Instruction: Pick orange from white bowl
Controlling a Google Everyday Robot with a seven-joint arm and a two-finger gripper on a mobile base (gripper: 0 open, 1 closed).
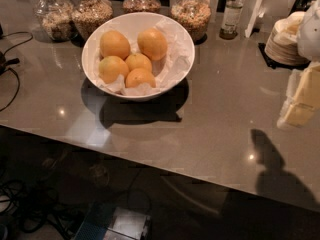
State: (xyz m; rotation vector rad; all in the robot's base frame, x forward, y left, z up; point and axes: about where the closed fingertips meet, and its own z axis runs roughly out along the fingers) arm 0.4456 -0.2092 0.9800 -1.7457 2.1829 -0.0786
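Well right of white bowl (136, 95), claw (302, 102)

Jars (92, 14), bottle (231, 14), saucer stack (285, 44) on grey counter (215, 129); tool (302, 101) far right.

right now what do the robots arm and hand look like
Only part shows, at the right edge of the view: the hand is blocky, pale cream-yellow with whitish edges, and sits under a rounded white arm casing. No cables or markings are visible.

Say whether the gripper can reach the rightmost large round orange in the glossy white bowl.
Probably yes: the gripper hangs at the right edge, only bare counter between, the orange uncovered.
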